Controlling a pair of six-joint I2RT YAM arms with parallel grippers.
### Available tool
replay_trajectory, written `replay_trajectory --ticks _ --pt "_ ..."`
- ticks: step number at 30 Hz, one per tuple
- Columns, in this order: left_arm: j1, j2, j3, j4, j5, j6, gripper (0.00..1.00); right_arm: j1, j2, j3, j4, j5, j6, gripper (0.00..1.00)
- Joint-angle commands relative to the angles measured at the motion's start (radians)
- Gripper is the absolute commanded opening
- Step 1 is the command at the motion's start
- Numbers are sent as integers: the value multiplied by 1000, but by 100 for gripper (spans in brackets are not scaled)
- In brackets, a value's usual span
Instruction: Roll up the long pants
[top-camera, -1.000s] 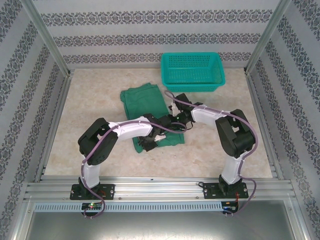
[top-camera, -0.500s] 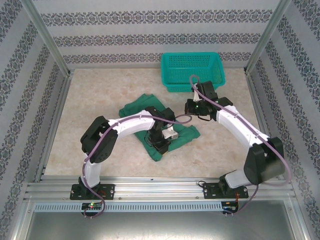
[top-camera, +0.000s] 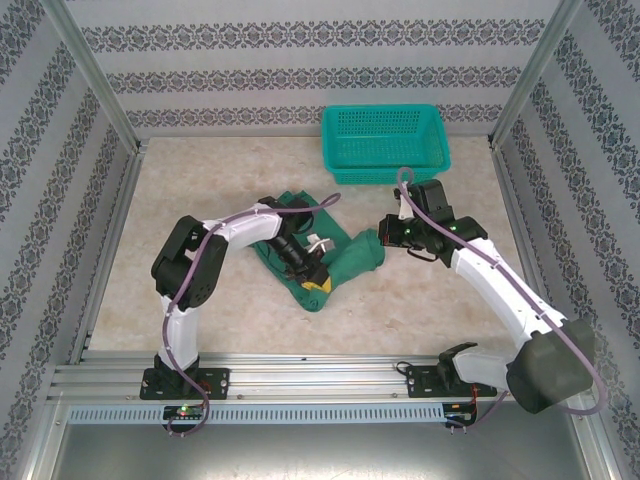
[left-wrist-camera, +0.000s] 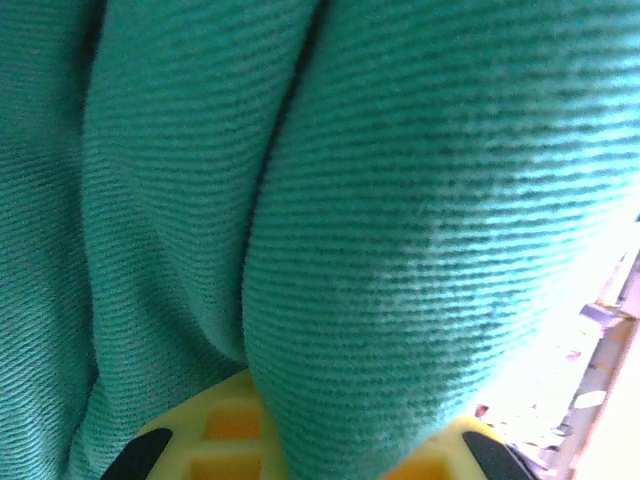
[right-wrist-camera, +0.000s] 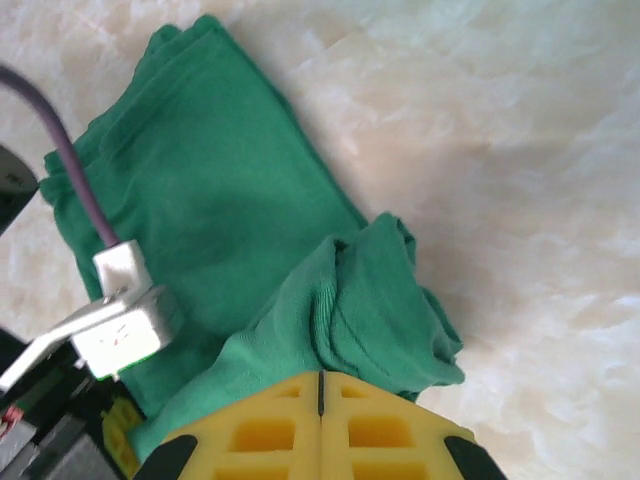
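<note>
Soft, limp long pants (top-camera: 358, 257) bunch at the middle of the worktop (top-camera: 180, 200). The left fingers (left-wrist-camera: 215, 440) clamp a fold, and the right fingers (right-wrist-camera: 260, 430) are closed and empty. The pants are probably best gripped at the thick rolled edge.

Beige marbled surface (top-camera: 180, 200). The long pants (top-camera: 355, 260) lie bunched near its middle. A teal basket (top-camera: 390, 170) sits at the far edge, apart from them.

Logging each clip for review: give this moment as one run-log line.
left gripper: shut on long pants | right gripper: shut, empty, beside bunched end | teal basket: apart, at far side
</note>
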Motion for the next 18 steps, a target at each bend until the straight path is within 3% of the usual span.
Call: replay_trajectory --ticks 1,9,18 --pt "47 37 1 -3 104 27 0 10 45 -29 45 -104 -5 0" --pt "110 131 41 -92 -7 124 3 93 128 -13 91 -168 -1 0" --pt "117 112 54 -125 -155 165 6 144 322 28 187 -234 18 0"
